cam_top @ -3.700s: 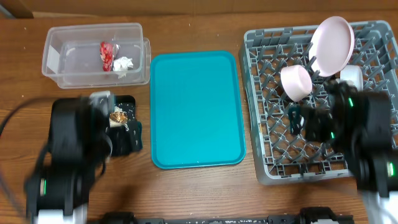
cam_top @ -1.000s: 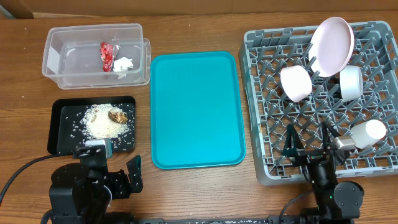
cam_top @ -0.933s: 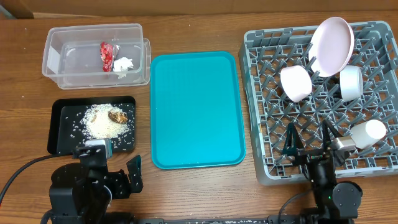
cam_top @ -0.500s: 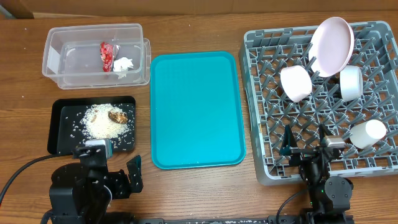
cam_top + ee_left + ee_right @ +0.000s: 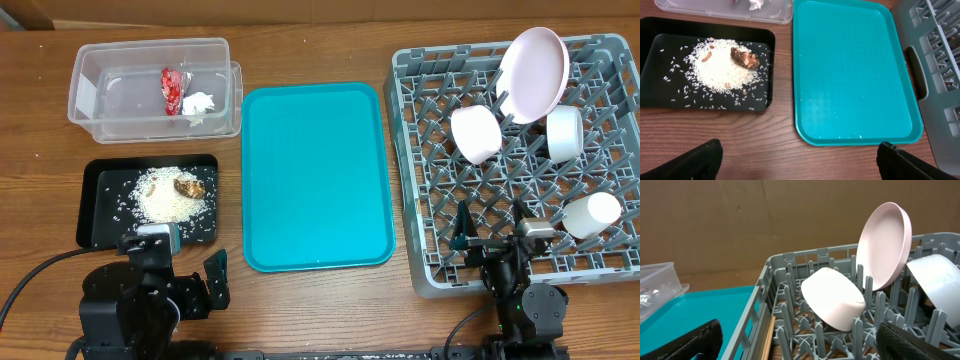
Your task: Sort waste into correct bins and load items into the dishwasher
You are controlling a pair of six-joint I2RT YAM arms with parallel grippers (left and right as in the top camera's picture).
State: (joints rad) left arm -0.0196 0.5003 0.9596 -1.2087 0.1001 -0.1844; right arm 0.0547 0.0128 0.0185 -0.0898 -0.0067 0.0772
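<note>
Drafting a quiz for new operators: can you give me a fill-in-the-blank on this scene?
The red wrapper and white tissue lie in the ____ tub.
The rice and brown lump lie on the ____ tray.
The round plate stands on ____ in the grey dish rack.
Missing: clear; black; edge.

Left wrist view first: the clear tub is chopped by the top edge. Only its near rim shows, with a scrap of white tissue peeking in. The grey rack runs off the right side.

Over to the right wrist: one pale bowl is cut by the right edge. A wooden chopstick slips behind the rack wall and out the bottom.

Overhead, the left arm and right arm run off the bottom edge, and the right one covers part of the rack's near rim.
</note>
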